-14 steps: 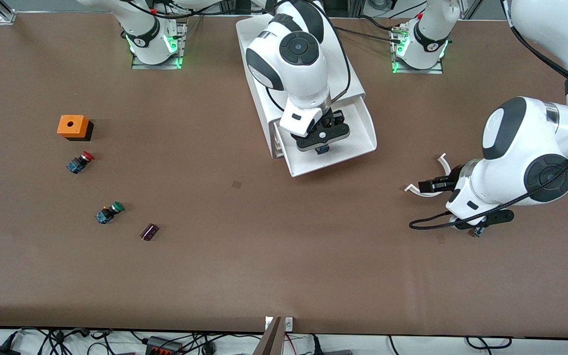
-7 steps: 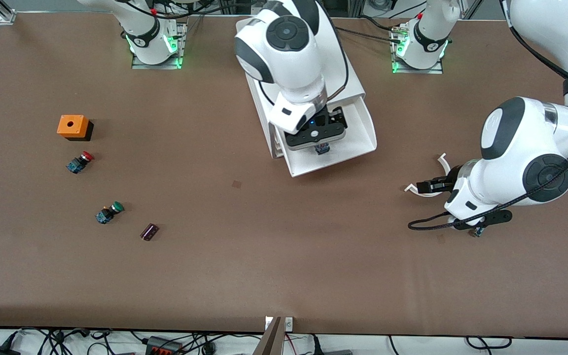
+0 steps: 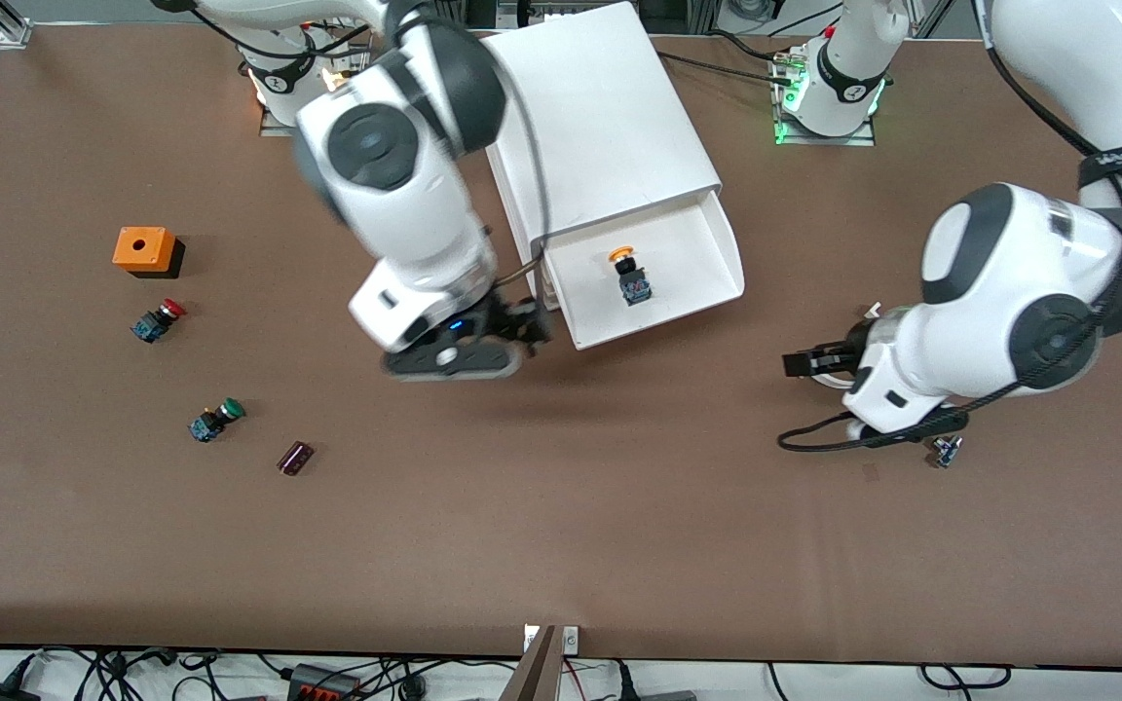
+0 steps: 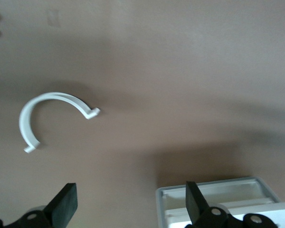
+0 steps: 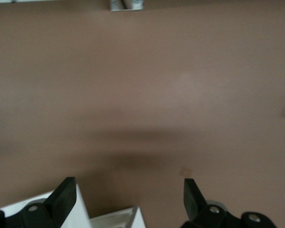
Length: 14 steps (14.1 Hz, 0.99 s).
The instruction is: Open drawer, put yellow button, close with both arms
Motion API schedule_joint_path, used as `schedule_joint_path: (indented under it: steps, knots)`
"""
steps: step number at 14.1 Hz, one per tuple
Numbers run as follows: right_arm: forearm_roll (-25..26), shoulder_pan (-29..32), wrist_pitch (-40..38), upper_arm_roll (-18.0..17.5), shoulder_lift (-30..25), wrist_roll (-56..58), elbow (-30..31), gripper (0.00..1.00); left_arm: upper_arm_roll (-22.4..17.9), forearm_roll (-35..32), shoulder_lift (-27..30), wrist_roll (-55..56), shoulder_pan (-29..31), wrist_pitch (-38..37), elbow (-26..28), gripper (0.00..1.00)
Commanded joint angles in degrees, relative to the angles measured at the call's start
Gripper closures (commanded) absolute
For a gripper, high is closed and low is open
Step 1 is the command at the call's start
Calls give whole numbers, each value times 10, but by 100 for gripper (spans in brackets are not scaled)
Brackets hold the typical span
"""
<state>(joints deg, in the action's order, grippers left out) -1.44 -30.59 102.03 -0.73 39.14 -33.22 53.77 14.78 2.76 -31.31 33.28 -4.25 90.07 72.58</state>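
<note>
The white cabinet (image 3: 600, 107) stands between the arm bases, and its top drawer (image 3: 692, 258) is pulled open. The yellow button (image 3: 626, 274) lies in the drawer, cap toward the cabinet. My right gripper (image 3: 514, 336) is open and empty, high over the table beside the drawer's corner at the right arm's end. That corner (image 5: 119, 219) shows between the open fingers (image 5: 65, 198) in the right wrist view. My left gripper (image 3: 803, 364) is open and empty over the table, toward the left arm's end from the drawer. A drawer corner (image 4: 213, 197) shows in the left wrist view.
A white curved clip (image 4: 52, 111) lies on the table by the left gripper. An orange box (image 3: 144, 250), a red-capped switch (image 3: 158, 319), a green-capped switch (image 3: 215, 420) and a small dark part (image 3: 295, 457) lie toward the right arm's end. A small part (image 3: 946, 450) lies under the left arm.
The right gripper left the drawer and swung toward the right arm's end, uncovering the yellow button lying in the drawer. The left gripper shifted slightly toward the drawer.
</note>
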Motion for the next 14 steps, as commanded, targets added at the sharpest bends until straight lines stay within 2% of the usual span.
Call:
schedule_joint_path:
  steps: [1, 3, 5, 9, 12, 14]
  knots:
    - [7, 62, -26, -12, -16, 24, 8, 0, 0, -9, 3, 97, -57, 60, 39, 0]
    - [6, 109, -64, -12, -16, 82, 8, 0, 1, -42, 3, 119, -83, 98, 62, 0]
    - [6, 148, -92, -11, -18, 140, 9, 0, 2, -44, 5, 134, -94, 144, 90, 0]
    - [6, 194, -115, -11, -50, 169, 9, 0, 2, -45, 29, 173, -117, 229, 170, 0]
    - [1, 258, -145, -12, -64, 230, 11, 0, 3, -44, 36, 180, -134, 233, 185, 0]
    - [6, 282, -148, -11, -80, 247, 16, 0, 20, -44, 43, 203, -145, 230, 194, 0]
